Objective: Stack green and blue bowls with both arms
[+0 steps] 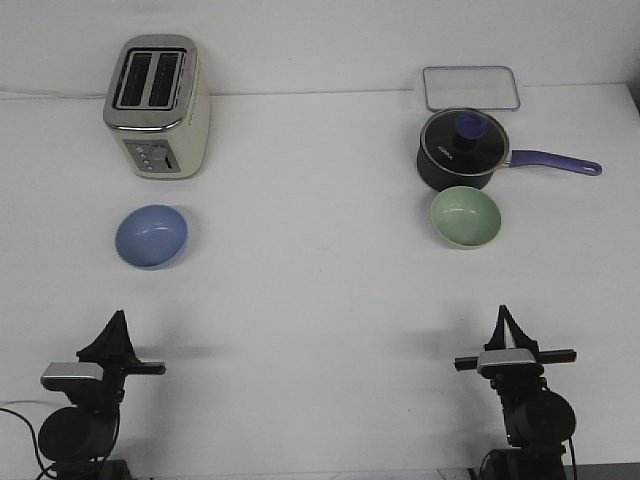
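My left pincer [118,318]: I am holding it low at the near edge, nearer than the blue bowl; its fingers are meeting in a point, together and empty.
My right pincer [504,315]: I am keeping it at the near edge too, well to the right of the blue bowl, fingers together on nothing.
Blue bowl [151,236]: sitting upright and open, alone on bare table [320,300].
Green bowl [465,217]: sitting upright, far right of the blue bowl, just in front of the saucepan [465,150].
Handling: I am judging both bowls light, stiff and smooth, so slippery; gripping across the rim looks best.
Room: wide open table is lying between the bowls; the toaster [157,107] is standing behind the blue bowl, the saucepan crowding the green bowl's back.
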Available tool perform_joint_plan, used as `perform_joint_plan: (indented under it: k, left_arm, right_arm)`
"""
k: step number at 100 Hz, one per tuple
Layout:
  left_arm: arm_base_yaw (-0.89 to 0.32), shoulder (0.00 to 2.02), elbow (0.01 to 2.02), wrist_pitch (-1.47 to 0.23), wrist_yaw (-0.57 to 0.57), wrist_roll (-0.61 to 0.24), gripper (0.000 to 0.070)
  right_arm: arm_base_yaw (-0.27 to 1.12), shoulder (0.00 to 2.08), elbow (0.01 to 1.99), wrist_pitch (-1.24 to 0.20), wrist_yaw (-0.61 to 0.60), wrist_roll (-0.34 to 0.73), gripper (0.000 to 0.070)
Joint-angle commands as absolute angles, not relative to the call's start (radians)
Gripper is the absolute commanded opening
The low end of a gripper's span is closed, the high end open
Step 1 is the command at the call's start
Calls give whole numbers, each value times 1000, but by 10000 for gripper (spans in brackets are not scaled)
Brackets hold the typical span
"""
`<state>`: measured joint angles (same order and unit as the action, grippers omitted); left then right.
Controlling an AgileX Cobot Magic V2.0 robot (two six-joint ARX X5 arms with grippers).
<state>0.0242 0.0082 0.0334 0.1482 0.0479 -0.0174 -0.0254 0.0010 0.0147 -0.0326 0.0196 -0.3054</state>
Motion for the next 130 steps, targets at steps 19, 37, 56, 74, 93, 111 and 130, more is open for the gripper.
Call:
perform_joint_plan:
  k: [19,37,56,74,93,111,130]
  left_arm:
    - [25,9,14,158,45,-13,15]
    - [25,9,14,158,45,-13,15]
    - [25,9,14,158,45,-13,15]
    - [25,9,14,158,45,-13,15]
    - [25,9,14,158,45,-13,15]
    - [25,9,14,158,45,-13,15]
    - [25,9,14,158,45,-13,15]
  right_arm:
    - [-25,1,13,-22,20,-290,0]
    - [-25,1,13,-22,20,-290,0]
    - [-25,1,13,-18,20,-293,0]
    - [-25,1,13,99,21,-292,0]
    - [-25,1,13,185,16,-272,0]
    - [-25,1,13,215,15,-191,0]
    - [-25,1,13,233,18,-119,0]
